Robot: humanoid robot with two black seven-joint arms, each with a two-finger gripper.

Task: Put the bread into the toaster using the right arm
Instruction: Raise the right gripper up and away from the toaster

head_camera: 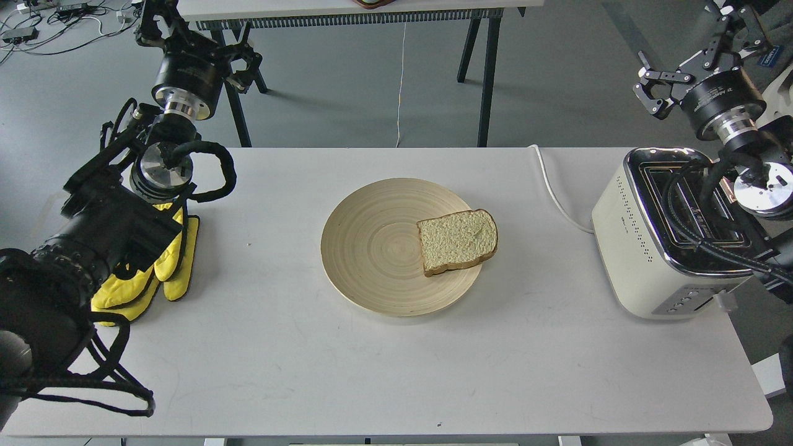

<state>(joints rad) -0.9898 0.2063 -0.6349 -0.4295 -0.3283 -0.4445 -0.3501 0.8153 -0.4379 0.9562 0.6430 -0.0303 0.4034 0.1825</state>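
Observation:
The bread (458, 240) lies flat on the right side of a round wooden plate (372, 248) in the middle of the white table, its crust reaching over the plate's rim. The cream-white toaster (644, 260) stands at the table's right edge, chrome top and slots facing up. My right arm crosses above the toaster's far side, and its cables partly hide the slots. The right gripper (694, 52) hangs open beyond the table's back right corner, well away from the bread. My left gripper (198, 40) is raised past the back left corner, fingers spread and empty.
A yellow glove (170, 263) lies on the table's left side, partly under my left arm. The toaster's white cord (557, 192) runs over the back edge. Another table's black legs (486, 74) stand behind.

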